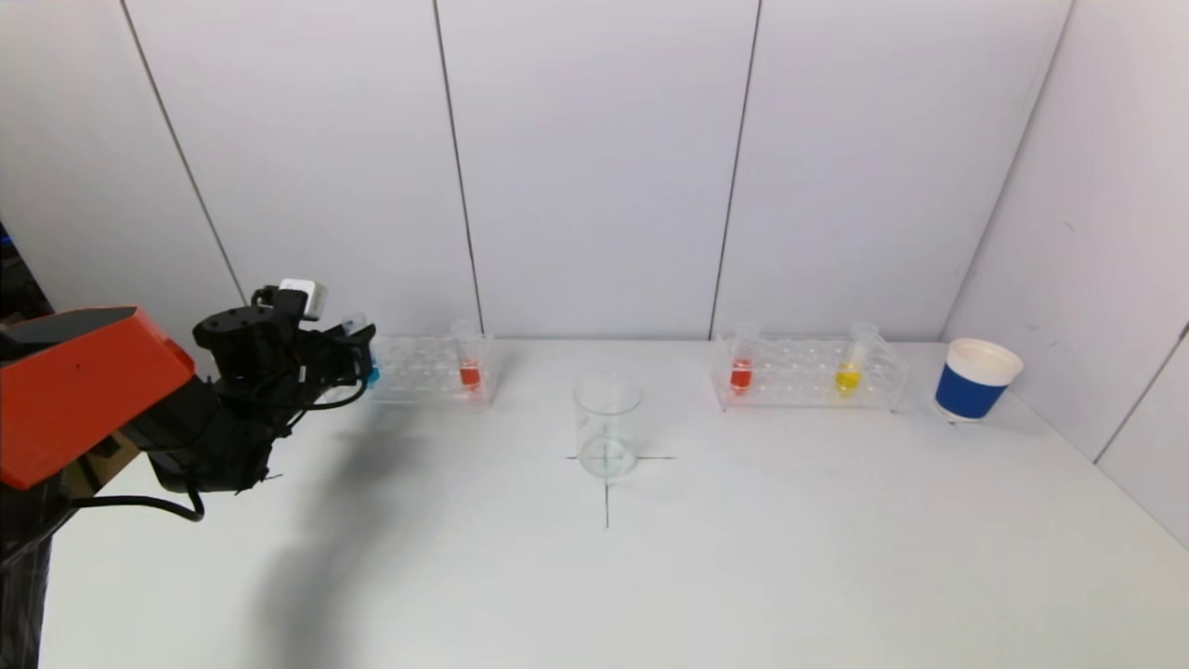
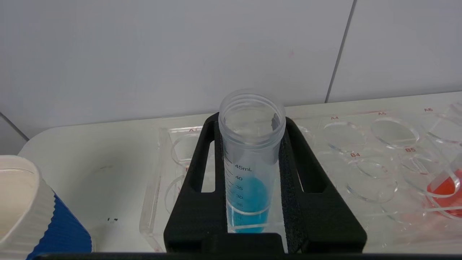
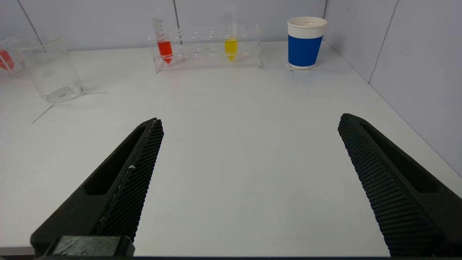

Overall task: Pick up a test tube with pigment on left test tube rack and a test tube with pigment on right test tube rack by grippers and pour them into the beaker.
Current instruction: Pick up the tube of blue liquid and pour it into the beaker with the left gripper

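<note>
My left gripper point(image 1: 358, 358) point(image 2: 251, 121) is shut on a clear test tube with blue pigment point(image 2: 249, 202) that stands in the left end of the left clear rack point(image 1: 423, 372). Both pads hug the tube just below its open rim. A tube with red pigment point(image 1: 469, 367) stands in the same rack. The empty glass beaker point(image 1: 608, 427) stands mid-table on a drawn cross. The right rack point(image 1: 803, 376) holds a red tube point(image 1: 740, 367) and a yellow tube point(image 1: 850, 372). My right gripper point(image 3: 251, 122) is open and empty, high over bare table in front of the right rack.
A blue-and-white paper cup point(image 1: 975, 381) stands right of the right rack near the side wall. Another such cup point(image 2: 21, 209) stands just left of the left rack. White wall panels stand close behind both racks.
</note>
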